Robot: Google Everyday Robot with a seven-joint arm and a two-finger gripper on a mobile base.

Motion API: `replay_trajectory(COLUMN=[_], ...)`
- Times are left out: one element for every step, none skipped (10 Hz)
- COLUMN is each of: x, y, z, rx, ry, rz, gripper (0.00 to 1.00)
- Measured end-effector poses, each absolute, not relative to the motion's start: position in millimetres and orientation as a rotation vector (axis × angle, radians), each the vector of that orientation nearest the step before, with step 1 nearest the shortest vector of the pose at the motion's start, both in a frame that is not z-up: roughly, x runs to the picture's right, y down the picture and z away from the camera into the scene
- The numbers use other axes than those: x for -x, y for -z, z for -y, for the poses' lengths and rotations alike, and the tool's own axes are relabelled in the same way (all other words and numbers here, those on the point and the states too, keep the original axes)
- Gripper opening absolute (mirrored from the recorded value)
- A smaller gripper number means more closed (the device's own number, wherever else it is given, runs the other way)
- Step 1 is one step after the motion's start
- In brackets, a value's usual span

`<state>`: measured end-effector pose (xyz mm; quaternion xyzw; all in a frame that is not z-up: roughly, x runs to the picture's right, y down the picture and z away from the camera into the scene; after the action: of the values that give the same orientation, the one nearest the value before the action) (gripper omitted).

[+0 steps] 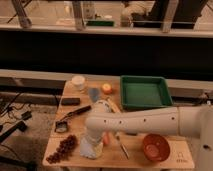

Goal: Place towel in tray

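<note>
Camera view: jaws, towel [90, 148] outside tray [145, 93]

One pincer [93, 139] over one towel [88, 150], one tray [145, 93], one red bowl [156, 147], perhaps one cup [78, 82].

end effector [93, 144] low over towel [86, 151], tips hidden
</note>
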<state>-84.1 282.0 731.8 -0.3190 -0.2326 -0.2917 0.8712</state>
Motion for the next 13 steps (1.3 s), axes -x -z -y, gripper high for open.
replay_trajectory(x=[88.8, 92.9, 97.5, 101.6, 105.6, 104.9, 103.6, 100.3, 94.4, 90.7, 86.1, 82.0, 77.8], y=[-733.4, -735.1, -737.1, -738.6, -740.8, -745.1, -747.8, -752.4, -757.6, -761.0, -764.7, -767.3, -769.3], z=[-284.9, -287.4, -290.4, -292.0, -293.3, -295.6, -296.8, -296.4, -294.7, -294.7, -294.4, -295.2, -296.5], rx=[0.673, 0.680, 0.690, 0.694, 0.702, 0.714, 0.719, 0.722, 0.722, 0.724, 0.726, 0.729, 0.731], ry=[0.615, 0.621, 0.631, 0.634, 0.633, 0.627, 0.621, 0.609, 0.594, 0.587, 0.578, 0.570, 0.565], rz=[0.490, 0.491, 0.493, 0.498, 0.503, 0.506, 0.508, 0.510, 0.507, 0.504, 0.501, 0.500, 0.500], gripper=[0.80, 0.80, 0.80, 0.80, 0.80, 0.80, 0.80, 0.80, 0.80, 0.80, 0.80, 0.80, 0.80])
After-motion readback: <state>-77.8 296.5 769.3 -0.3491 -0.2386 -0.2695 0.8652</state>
